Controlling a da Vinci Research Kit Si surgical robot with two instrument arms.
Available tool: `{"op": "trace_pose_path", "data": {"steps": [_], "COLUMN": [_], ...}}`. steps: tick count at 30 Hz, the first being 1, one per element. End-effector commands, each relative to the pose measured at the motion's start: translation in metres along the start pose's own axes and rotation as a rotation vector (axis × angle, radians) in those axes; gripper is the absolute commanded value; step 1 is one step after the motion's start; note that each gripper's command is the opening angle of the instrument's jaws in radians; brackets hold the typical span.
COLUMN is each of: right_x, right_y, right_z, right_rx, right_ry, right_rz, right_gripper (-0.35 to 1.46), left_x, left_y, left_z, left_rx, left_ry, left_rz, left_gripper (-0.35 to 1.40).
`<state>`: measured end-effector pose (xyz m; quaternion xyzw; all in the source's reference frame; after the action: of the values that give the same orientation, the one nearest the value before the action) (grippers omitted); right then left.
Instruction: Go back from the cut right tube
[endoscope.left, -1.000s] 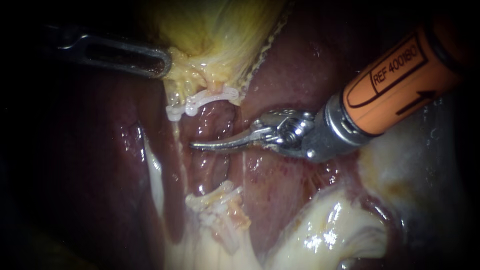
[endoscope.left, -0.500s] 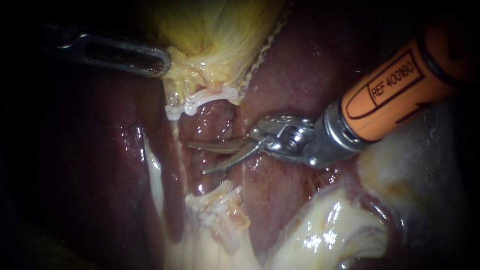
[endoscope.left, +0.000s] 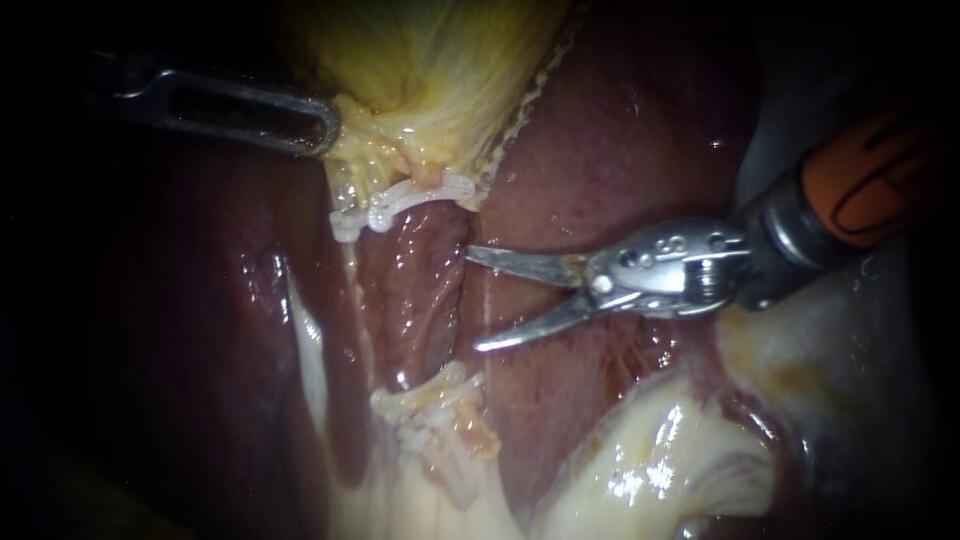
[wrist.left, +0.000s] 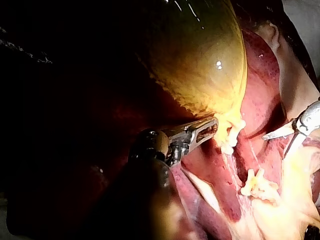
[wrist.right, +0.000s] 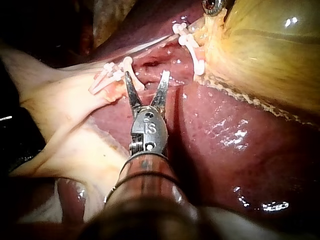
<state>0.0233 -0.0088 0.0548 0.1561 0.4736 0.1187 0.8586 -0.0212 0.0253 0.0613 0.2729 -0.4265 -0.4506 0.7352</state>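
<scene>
One dark-red liver (endoscope.left: 620, 130) fills the view, with the yellow gallbladder (endoscope.left: 440, 60) above it. The left instrument (endoscope.left: 325, 125) has its claw closed on the gallbladder's lower end. The right instrument (endoscope.left: 475, 298), claw open, sits just beside the cut tube (endoscope.left: 415, 290). The tube is cut between the upper clip (endoscope.left: 400, 205) and the lower clips (endoscope.left: 430, 400).

gallbladder (endoscope.left: 430, 60) above upper clip (endoscope.left: 405, 205) | lower clips (endoscope.left: 430, 405) below | right instrument (endoscope.left: 474, 300) right of gap (endoscope.left: 415, 290) between clips | left instrument (endoscope.left: 325, 125) left of gallbladder

Gallbladder (endoscope.left: 440, 60) yellow, liver (endoscope.left: 620, 130) dk red, clips (endoscope.left: 405, 203) white, fatty tissue (endoscope.left: 650, 460) cream.
</scene>
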Motion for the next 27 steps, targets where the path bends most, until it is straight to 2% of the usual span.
{"op": "trace_pose_path", "data": {"steps": [1,7,10,12,20,27], "right_x": [0.0002,0.0016,0.0019,0.0019,0.0012,0.0011], "right_y": [-0.0001,-0.0008,-0.0011,-0.0011,-0.0010,-0.0008], "right_z": [-0.0007,-0.0027,-0.0029,-0.0029,-0.0040,-0.0046], "right_rx": [-0.011,-0.039,-0.038,-0.037,-0.032,-0.030], "right_ry": [-0.035,-0.175,-0.223,-0.234,-0.237,-0.266], "right_rz": [-0.003,-0.005,-0.006,-0.008,-0.011,-0.015], "right_gripper": [1.43,1.43,1.41,1.41,1.40,1.38], "left_x": [0.0000,0.0000,0.0000,0.0000,0.0000,0.0003], "left_y": [0.0000,0.0000,0.0000,0.0000,0.0000,-0.0001], "left_z": [0.0000,0.0000,0.0000,0.0000,0.0001,0.0009], "left_rx": [0.000,0.000,0.000,0.000,-0.001,-0.005], "left_ry": [0.000,0.000,0.000,0.000,0.000,-0.003], "left_rz": [0.000,0.000,0.000,0.000,0.000,0.002], "left_gripper": [-0.35,-0.35,-0.35,-0.35,-0.35,-0.35]}}
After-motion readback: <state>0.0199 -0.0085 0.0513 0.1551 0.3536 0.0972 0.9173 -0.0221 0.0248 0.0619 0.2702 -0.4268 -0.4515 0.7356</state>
